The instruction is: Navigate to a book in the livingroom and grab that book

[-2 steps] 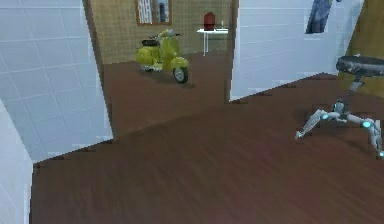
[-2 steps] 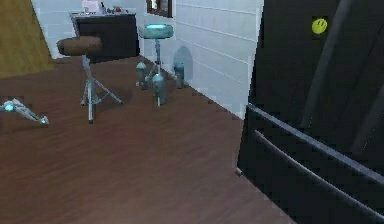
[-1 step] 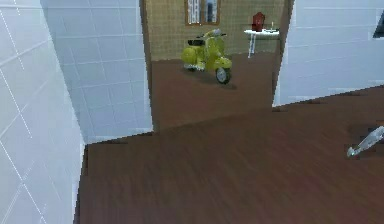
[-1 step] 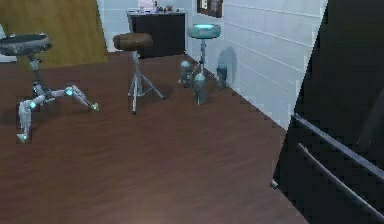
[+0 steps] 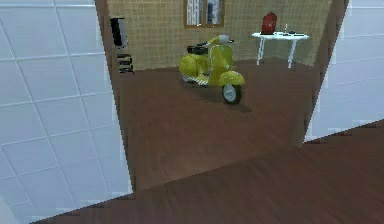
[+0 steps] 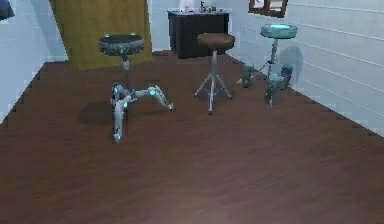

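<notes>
Dark wooden floor (image 5: 200, 150) is seen nearest in the forward view, framed by a white tiled wall (image 5: 50, 120) on the left and a second white wall (image 5: 355, 70) on the right, with a wide opening between them. Beyond the opening a yellow scooter (image 5: 212, 68) is parked on the floor, its front wheel turned toward the view's right. Farther back a dark stand (image 5: 120, 40) is set against the beige tiled back wall, a framed window (image 5: 204, 12) is set in that wall, and a white table (image 5: 280, 38) carries a red object (image 5: 269, 22) and small items too small to name.

In the arm side view three stools are ranged across the brown floor: a dark-topped stool (image 6: 122, 45) nearest, a brown-topped stool (image 6: 214, 42) behind it, and a teal stool (image 6: 278, 32) by the white wall. Behind them a wooden door (image 6: 100, 30) and a dark cabinet (image 6: 198, 30) are seen.

The gripper's state cannot be told. Where the book lies cannot be told.
</notes>
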Controlling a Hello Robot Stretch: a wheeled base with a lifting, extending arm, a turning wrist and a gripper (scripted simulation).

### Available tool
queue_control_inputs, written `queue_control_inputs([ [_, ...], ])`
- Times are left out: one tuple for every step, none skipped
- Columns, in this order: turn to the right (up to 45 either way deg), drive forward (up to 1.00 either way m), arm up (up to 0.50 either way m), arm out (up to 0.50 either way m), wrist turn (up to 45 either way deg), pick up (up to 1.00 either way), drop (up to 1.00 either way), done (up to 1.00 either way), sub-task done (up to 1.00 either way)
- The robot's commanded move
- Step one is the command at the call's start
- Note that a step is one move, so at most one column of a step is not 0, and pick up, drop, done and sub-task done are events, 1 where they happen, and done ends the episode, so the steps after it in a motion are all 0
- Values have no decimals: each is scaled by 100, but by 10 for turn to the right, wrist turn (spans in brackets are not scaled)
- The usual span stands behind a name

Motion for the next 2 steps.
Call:
queue_control_inputs([
  [0,100,0,0,0,0,0,0,0],
  [30,0,0,0,0,0,0,0,0],
])
